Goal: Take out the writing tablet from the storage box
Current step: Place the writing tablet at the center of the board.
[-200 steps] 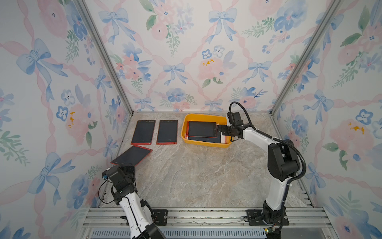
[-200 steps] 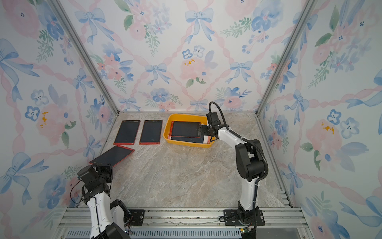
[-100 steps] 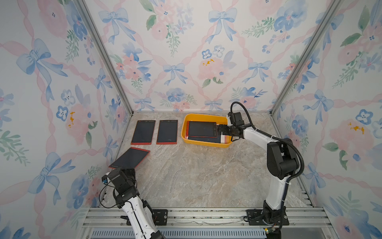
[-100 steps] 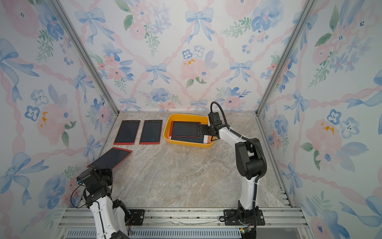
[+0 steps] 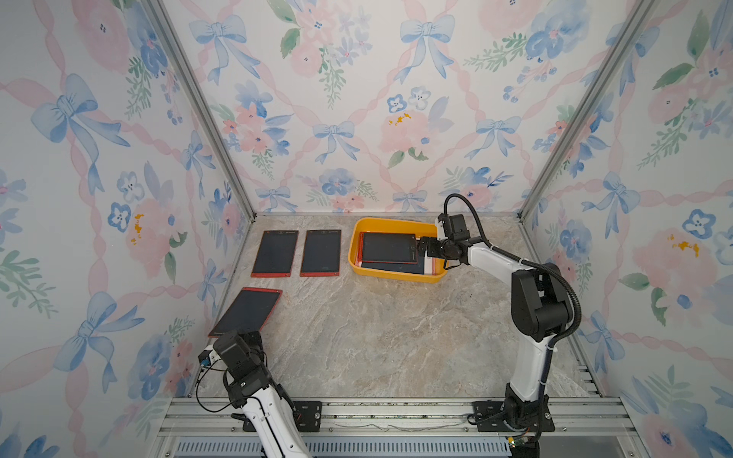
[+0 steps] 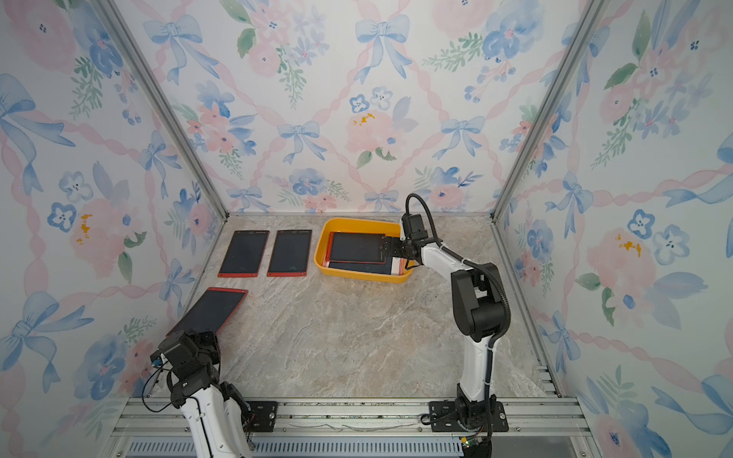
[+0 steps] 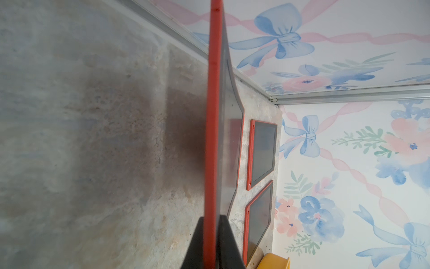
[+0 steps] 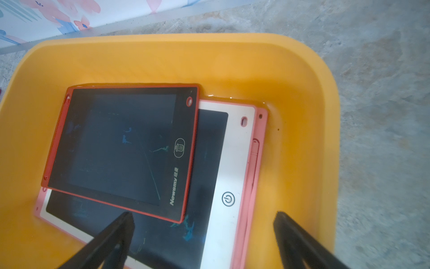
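Note:
The yellow-orange storage box (image 5: 396, 277) (image 6: 357, 275) (image 8: 186, 46) stands at the back of the table. In it a red-framed writing tablet (image 5: 388, 248) (image 6: 357, 248) (image 8: 121, 144) lies askew on a pink-and-white tablet (image 5: 392, 267) (image 8: 232, 151). My right gripper (image 5: 424, 250) (image 6: 388, 248) (image 8: 202, 214) hangs open over the box's right end, with nothing between its fingers. At the near left, my left gripper (image 5: 242, 337) (image 6: 194, 335) (image 7: 211, 223) is shut on the near edge of another red-framed tablet (image 5: 248, 311) (image 6: 210, 311) (image 7: 215, 116), held low over the table.
Two red-framed tablets (image 5: 275, 252) (image 5: 320, 252) lie side by side at the back left, left of the box. Flowered walls close in the left, back and right sides. An aluminium rail (image 5: 396, 412) carries both arm bases along the front edge.
My left gripper has drawn back toward the near left corner, carrying its tablet with it. The right gripper has stayed open over the box, almost still.

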Robot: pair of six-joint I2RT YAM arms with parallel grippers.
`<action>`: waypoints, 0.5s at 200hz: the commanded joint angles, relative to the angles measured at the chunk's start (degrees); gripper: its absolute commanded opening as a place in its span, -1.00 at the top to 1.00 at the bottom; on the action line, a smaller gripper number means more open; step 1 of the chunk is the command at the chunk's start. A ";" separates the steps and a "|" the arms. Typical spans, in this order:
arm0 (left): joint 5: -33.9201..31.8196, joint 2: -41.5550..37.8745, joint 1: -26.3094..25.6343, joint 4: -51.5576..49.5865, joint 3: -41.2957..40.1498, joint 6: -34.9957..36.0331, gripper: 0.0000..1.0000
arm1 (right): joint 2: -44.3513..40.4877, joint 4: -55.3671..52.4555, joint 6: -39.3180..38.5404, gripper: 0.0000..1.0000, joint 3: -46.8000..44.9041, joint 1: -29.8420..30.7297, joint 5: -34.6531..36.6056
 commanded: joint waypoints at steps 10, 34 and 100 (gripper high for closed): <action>1.65 3.24 -0.47 -2.97 -0.78 3.01 0.83 | 2.53 -1.09 0.81 -0.94 -0.55 -1.26 0.63; 1.78 4.20 -1.92 -2.11 -1.70 3.27 0.83 | 2.57 -0.97 0.94 -0.94 -0.57 -1.25 0.54; -0.45 4.63 -4.63 -0.39 -2.71 0.27 0.86 | 2.19 -0.93 0.94 -0.94 -1.51 -1.26 1.00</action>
